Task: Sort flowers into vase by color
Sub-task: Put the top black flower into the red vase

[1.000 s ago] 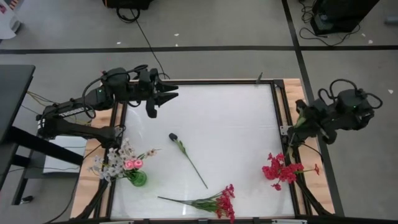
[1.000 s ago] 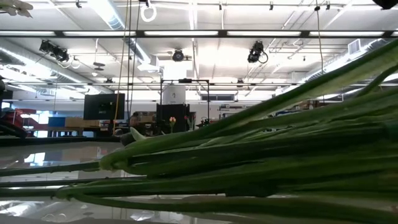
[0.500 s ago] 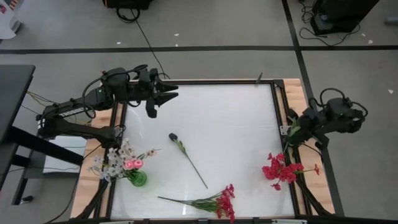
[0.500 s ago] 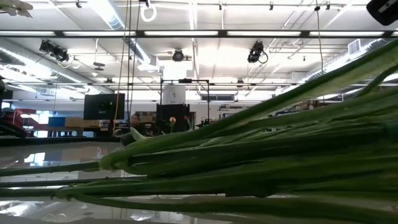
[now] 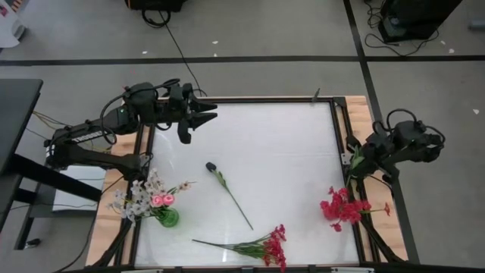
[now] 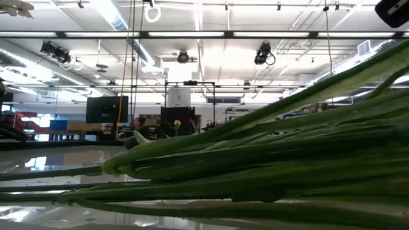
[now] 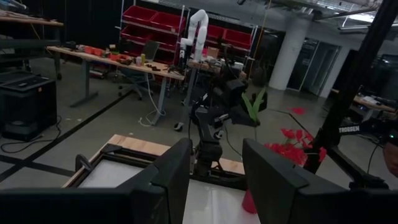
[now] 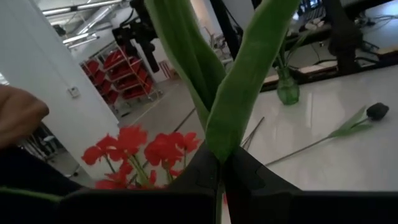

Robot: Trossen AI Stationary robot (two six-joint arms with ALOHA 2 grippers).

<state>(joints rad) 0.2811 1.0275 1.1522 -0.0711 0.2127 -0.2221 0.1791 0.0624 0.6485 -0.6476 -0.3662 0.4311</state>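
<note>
High view shows what has shifted over the last second: my right gripper (image 5: 358, 157) has sunk a little and still sits over the table's right edge rail, just above the red flowers (image 5: 342, 206). In my right wrist view the fingers are clamped tight on a leafy green stem (image 8: 239, 81), its leaves fanning up from the pinch, with the red blossoms (image 8: 140, 152) close beneath. I judge I am carrying this stem toward the red bunch, so the sort is partway through and this stem is not yet set down.

The green vase (image 5: 168, 218) at the table's near left corner already holds white and pink blooms. A dark-budded stem (image 5: 227, 189) lies loose mid-table, and a red spray (image 5: 258, 246) lies by the near edge; both are unsorted.

My left gripper (image 5: 203, 114) waits over the far left corner, fingers spread with nothing between them, pointing across the table. My right arm is folded close, wrist angled inward toward the table
</note>
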